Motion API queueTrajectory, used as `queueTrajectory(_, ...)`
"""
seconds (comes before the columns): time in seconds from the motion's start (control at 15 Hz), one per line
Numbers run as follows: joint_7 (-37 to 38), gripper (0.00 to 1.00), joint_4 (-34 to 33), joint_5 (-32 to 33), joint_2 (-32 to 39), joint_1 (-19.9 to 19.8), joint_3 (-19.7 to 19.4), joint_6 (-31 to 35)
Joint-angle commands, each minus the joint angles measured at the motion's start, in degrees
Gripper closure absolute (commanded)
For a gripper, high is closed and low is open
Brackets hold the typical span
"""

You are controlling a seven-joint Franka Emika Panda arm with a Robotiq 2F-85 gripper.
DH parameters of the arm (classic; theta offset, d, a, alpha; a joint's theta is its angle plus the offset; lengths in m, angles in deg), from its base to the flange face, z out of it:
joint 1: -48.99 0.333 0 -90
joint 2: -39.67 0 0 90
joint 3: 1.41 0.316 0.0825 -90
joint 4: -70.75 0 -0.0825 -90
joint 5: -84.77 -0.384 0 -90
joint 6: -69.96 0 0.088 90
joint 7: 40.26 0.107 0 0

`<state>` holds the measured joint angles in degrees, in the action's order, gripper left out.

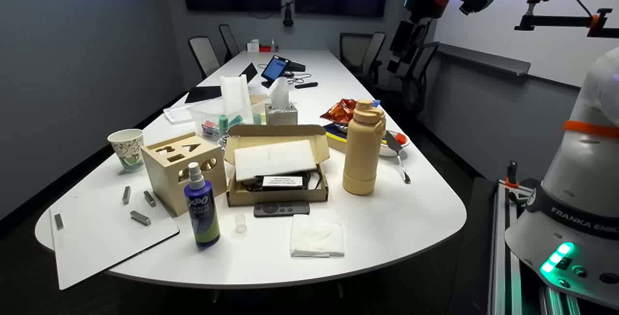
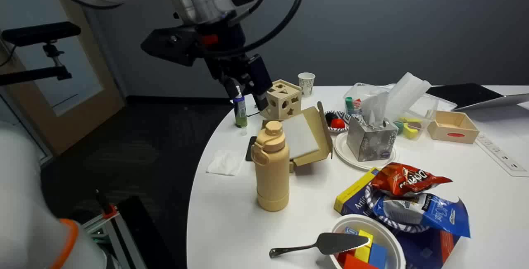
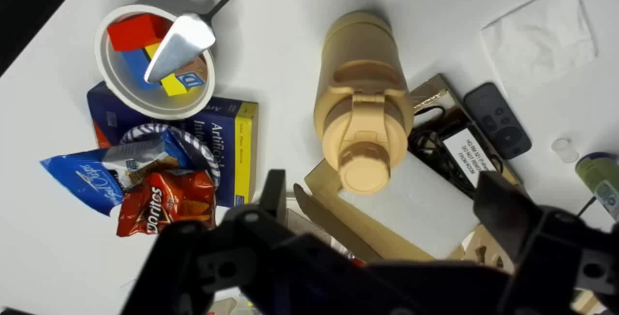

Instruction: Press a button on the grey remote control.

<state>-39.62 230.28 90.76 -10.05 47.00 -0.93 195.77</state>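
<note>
The grey remote control (image 1: 281,208) lies flat on the white table, beside the open cardboard box (image 1: 278,201) and close to a white napkin (image 1: 316,235). In an exterior view only its end shows as a dark strip (image 2: 250,148) behind the beige bottle. In the wrist view the whole remote (image 3: 498,120) shows at the right, with its round pad and buttons facing up. My gripper (image 3: 381,187) is open and empty, its fingers wide apart. In both exterior views the gripper (image 1: 401,61) hangs well above the table, apart from the remote; it also shows here (image 2: 246,95).
A tall beige bottle (image 1: 362,153) stands near the box and remote. A purple spray bottle (image 1: 202,213), a small clear cap (image 1: 240,223) and a wooden shape box (image 1: 186,170) stand nearby. A bowl of blocks (image 2: 363,219) with a cake server and snack bags (image 2: 413,186) lie beyond the bottle.
</note>
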Motion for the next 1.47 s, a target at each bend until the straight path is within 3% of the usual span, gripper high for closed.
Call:
queueTrajectory(0.0,-0.03,0.00,-0.09,-0.06,0.03,-0.03,0.05,-0.10)
queueTrajectory(1.13,-0.02,0.00,-0.09,-0.06,0.11,-0.03,0.05,-0.11)
queueTrajectory(1.4,2.23,0.00,-2.24,0.08,8.94,2.19,4.73,4.20)
